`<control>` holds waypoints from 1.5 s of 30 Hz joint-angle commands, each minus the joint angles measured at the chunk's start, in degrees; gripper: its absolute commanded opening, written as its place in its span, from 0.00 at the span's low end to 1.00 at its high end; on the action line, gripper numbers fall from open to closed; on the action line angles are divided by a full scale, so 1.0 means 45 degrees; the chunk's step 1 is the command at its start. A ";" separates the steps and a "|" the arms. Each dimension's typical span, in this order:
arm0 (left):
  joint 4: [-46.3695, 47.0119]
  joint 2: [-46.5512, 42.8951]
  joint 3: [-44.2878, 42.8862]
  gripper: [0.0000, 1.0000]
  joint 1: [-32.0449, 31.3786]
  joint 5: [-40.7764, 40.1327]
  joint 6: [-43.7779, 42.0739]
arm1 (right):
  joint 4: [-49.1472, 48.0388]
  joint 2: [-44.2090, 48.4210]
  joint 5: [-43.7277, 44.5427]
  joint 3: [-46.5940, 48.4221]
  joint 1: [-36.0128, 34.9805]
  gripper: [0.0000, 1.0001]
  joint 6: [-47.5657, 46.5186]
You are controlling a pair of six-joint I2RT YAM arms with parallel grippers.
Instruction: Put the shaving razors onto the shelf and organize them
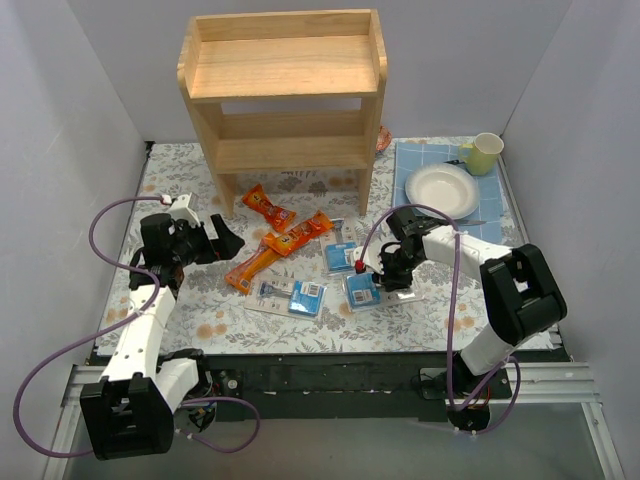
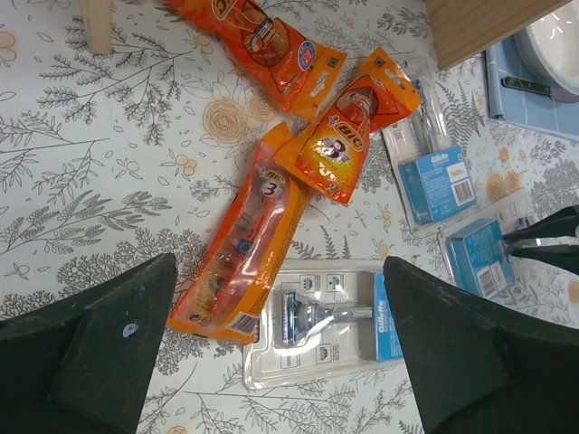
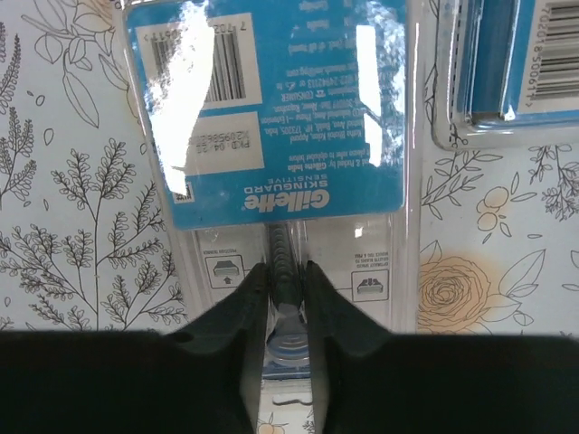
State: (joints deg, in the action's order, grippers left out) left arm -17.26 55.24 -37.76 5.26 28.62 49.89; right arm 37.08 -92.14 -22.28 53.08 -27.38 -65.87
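**Razor Packs on Table, One Gripped**

Count: three razor packs [image 1: 290,296], three orange packets [image 1: 268,207], one plate [image 1: 441,190], one cup [image 1: 483,153]. All razor packs lie flat on the table [image 1: 190,300], in front of the shelf [image 1: 290,25]. Right gripper [image 3: 285,271] pinches the raised blister of the rightmost pack [image 1: 362,290]. Left gripper [image 2: 279,271] is spread wide above the table.

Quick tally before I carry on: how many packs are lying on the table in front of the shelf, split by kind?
blue razor packs: 3
orange packets: 3
Total: 6, all on the table, none on the shelf yet.
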 commanded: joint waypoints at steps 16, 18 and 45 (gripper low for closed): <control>0.3776 0.0281 0.0737 0.86 -0.0407 0.5668 0.3620 | -0.3663 0.3330 -0.0753 0.3515 -0.0459 0.01 1.6561; 0.3737 0.0594 0.0249 0.86 -0.0542 0.6118 0.3776 | -0.3729 0.2938 0.0412 0.4041 -0.0829 0.01 1.8628; 0.3600 0.4969 -0.4050 0.73 -0.7886 0.4655 0.3952 | -0.2907 0.2622 0.4387 0.5647 -0.1807 0.01 2.3953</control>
State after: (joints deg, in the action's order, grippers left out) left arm -3.33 76.05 -52.80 -28.71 50.00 66.67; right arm 27.77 -83.96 -2.72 79.61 -35.59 40.64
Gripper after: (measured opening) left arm 0.759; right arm 0.102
